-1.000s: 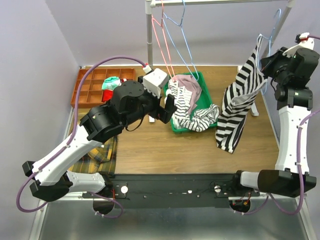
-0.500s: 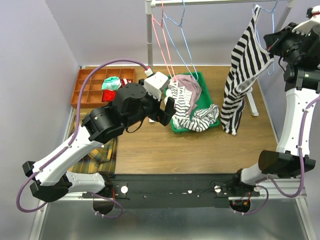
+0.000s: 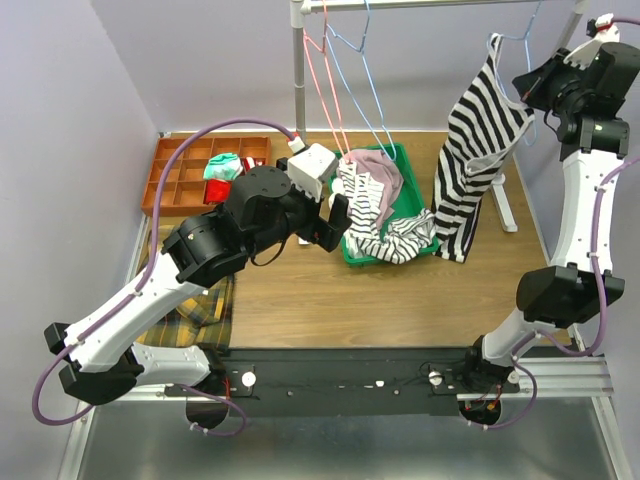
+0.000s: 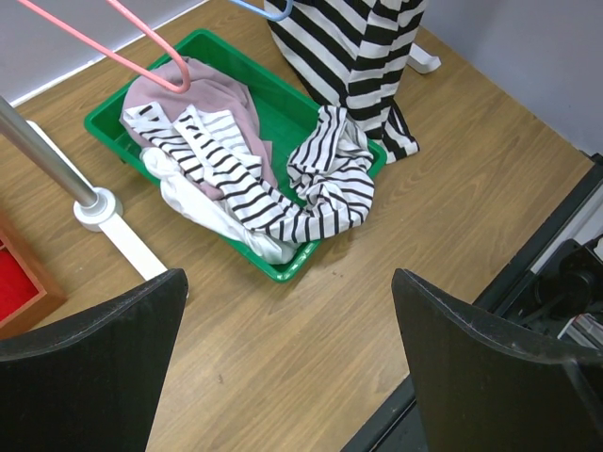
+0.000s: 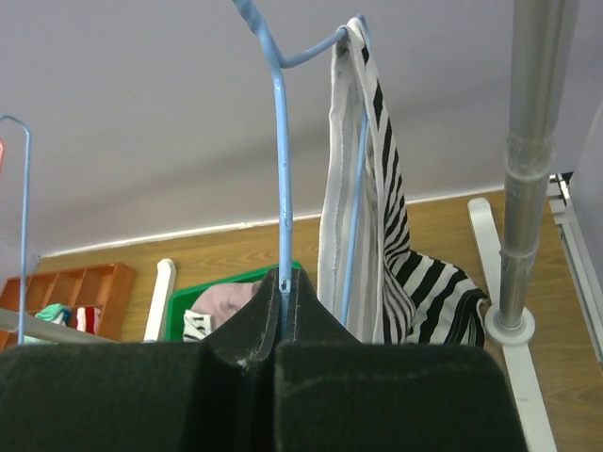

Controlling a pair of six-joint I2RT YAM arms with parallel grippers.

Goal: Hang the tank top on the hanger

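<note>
The right gripper [image 5: 283,285] is high in the upper right of the top view. Its two fingers are pressed together, pinching the thin blue wire of the hanger [image 5: 280,141]. The tank top [image 3: 478,140] hangs on that hanger, with a strap looped over the wire's bend. Its black and white stripes fall down toward the table [image 3: 380,300] (the bottom edge is just beside the green tray [image 4: 104,118]). The hanger's top is up near the grey rail [image 3: 450,4], but I cannot tell if it touches.

The left gripper [image 4: 287,278] is in the middle of the top view, next to the tray. Its fingers are spread wide and hold nothing. In the tray lie a pink top [image 4: 207,94] and another striped cloth [image 4: 330,179]. A red and a blue hanger hang from the rail above it.
</note>
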